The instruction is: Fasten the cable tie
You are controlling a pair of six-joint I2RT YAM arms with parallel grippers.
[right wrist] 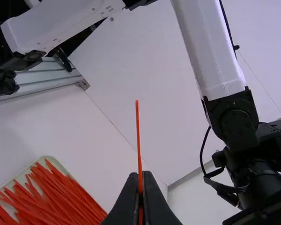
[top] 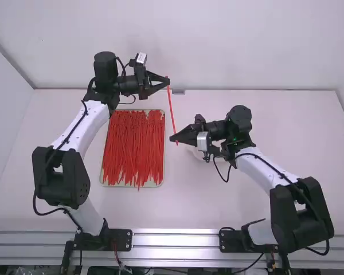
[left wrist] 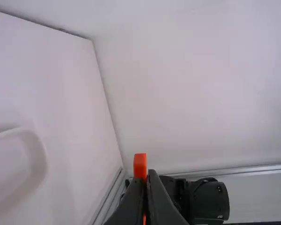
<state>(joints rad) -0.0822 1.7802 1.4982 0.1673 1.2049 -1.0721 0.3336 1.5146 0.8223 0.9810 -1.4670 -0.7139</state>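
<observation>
One red cable tie [top: 172,112] is held in the air between both grippers, right of the tray. My left gripper [top: 165,80] is shut on its upper end, near the table's far edge. The left wrist view shows the tie's orange head [left wrist: 140,164] poking out between those closed fingers [left wrist: 145,180]. My right gripper [top: 173,138] is shut on the lower end. From its closed fingers [right wrist: 139,176] the thin strip [right wrist: 137,140] runs straight away.
A beige tray [top: 164,150] heaped with many red cable ties [top: 135,146] lies left of centre, under the left arm. The same pile [right wrist: 42,192] appears in the right wrist view, with the left arm's white link [right wrist: 210,47] beyond. Bare table spreads to the right.
</observation>
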